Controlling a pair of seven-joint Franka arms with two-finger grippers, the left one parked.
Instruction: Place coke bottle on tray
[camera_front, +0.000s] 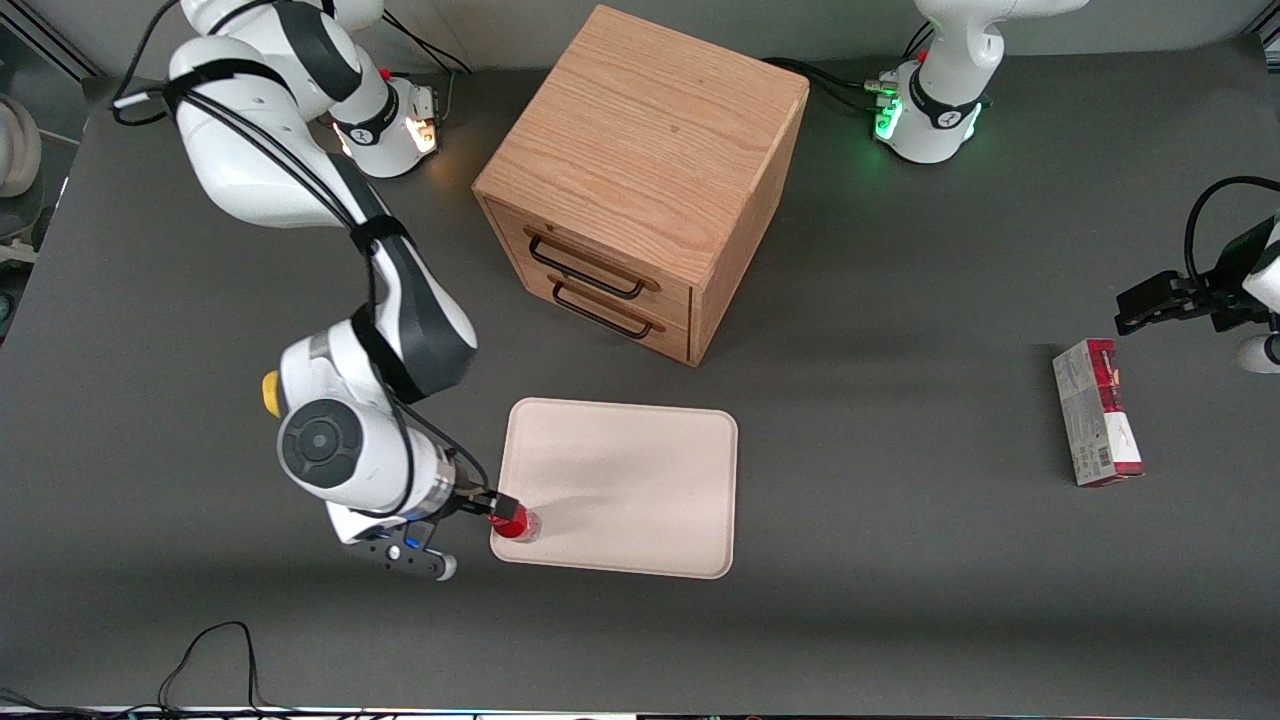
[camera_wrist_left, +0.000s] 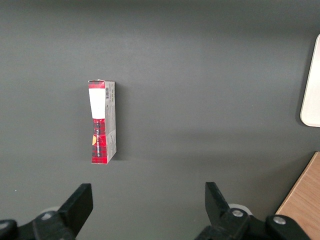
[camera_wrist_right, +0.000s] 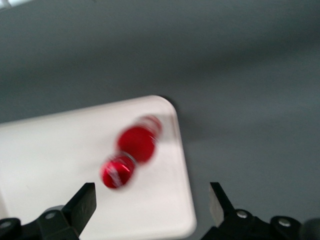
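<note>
On the tray (camera_front: 640, 470), at the corner nearest the working arm and the front camera, the coke bottle (camera_front: 514, 524) is standing upright just inside the low rim. Well above it, the gripper (camera_wrist_right: 152, 202) is already moving away with its fingers spread wide and nothing between them, clear of the bottle in the wrist view. Judging from this, the placing itself is looking done; what is remaining is only for the arm to be drawing clear without knocking the small bottle, which is sitting close to the edge.
</note>
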